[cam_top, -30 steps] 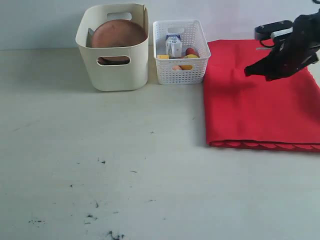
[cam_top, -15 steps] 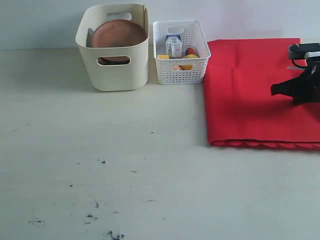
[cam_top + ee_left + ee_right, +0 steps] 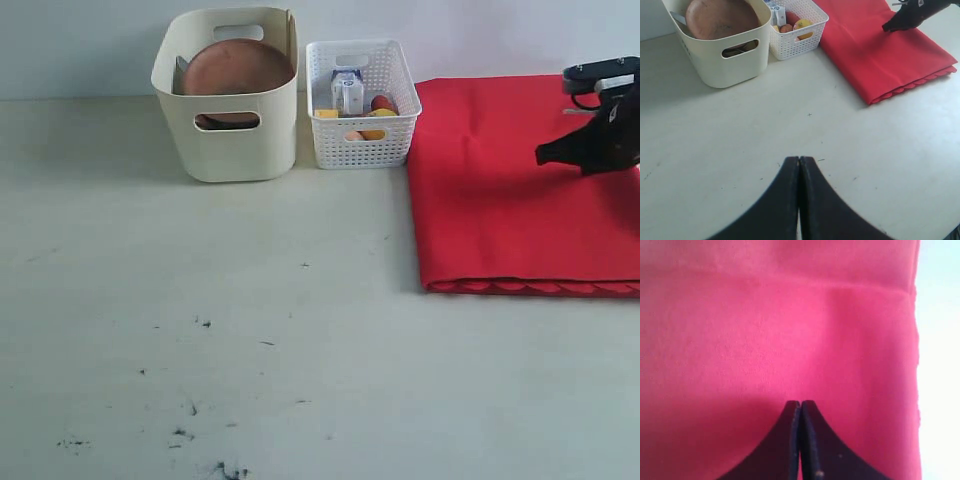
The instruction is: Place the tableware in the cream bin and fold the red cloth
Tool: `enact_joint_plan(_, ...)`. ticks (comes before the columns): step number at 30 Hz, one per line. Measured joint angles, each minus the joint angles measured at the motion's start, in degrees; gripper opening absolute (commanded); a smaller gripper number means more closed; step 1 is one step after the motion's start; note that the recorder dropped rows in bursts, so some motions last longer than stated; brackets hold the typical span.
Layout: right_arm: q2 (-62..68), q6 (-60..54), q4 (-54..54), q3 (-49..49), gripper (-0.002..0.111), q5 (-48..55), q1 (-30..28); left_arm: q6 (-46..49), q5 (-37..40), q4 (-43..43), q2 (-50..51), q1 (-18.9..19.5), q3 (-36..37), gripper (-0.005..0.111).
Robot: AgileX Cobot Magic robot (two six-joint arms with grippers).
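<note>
Red cloth (image 3: pixel 500 200) lies under the right tool (image 3: pixel 541 156), tips pressed together, empty; left tool (image 3: pixel 799 161) likewise.

A pale, off-white tabletop (image 3: pixel 300 330) is seen, with three things set directly on it, all along its far edge. A cream bin (image 3: pixel 228 150) is stood towards the far left. A white lattice basket (image 3: pixel 362 150) is placed just beside it on the right, with a narrow gap between them. A red cloth (image 3: pixel 510 200) is laid flat towards the far right, folded over, with its scalloped edges stacked on the near side. Whether the cloth's far left corner is touched by the basket cannot be told. Small dark specks (image 3: pixel 205 324) are scattered over the bare near part.
</note>
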Motion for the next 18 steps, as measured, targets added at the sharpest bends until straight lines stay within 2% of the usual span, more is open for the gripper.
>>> enact_joint_plan(8, -3.2, 3.3, 0.0, -2.6, 0.000, 6.7, 0.0, 0.0, 0.0, 0.0, 0.0, 0.0, 0.0, 0.000)
enact_joint_plan(18, -4.8, 9.6, 0.4, 5.7, 0.000, 4.7, -0.1, 0.0, 0.0, 0.0, 0.0, 0.0, 0.0, 0.000)
